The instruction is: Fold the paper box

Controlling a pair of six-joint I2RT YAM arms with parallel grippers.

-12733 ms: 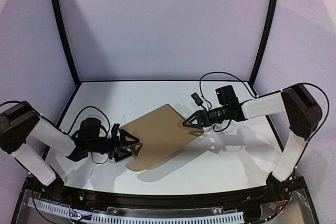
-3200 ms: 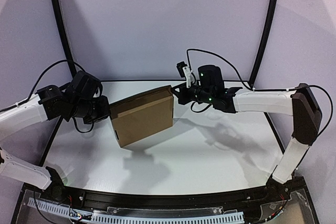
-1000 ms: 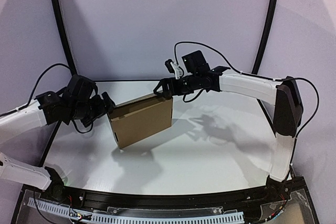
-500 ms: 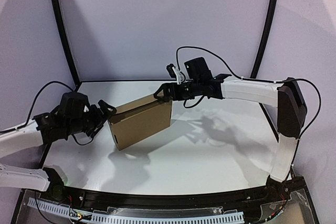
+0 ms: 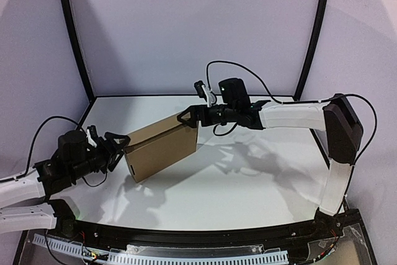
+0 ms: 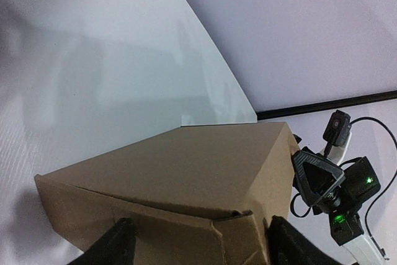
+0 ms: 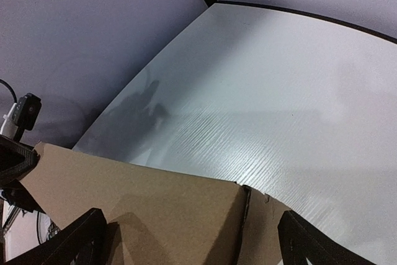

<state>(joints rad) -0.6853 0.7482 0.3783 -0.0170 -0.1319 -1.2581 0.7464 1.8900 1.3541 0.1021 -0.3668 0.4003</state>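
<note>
The paper box is a closed brown cardboard box, held tilted above the white table between my grippers, left of centre. My left gripper sits low at its left end. In the left wrist view the box fills the space ahead, its seamed end face between my open left gripper's fingers. My right gripper is at the box's far right top corner. In the right wrist view the box's edge lies between my right gripper's wide-open fingers.
Black frame posts and pale walls enclose the table on three sides. A cable with a small connector loops above the right wrist. The arm bases and a black rail run along the near edge.
My left arm has dropped and pulled back toward the near left, and its jaws have narrowed somewhat. The box and my right gripper have shifted slightly left.
</note>
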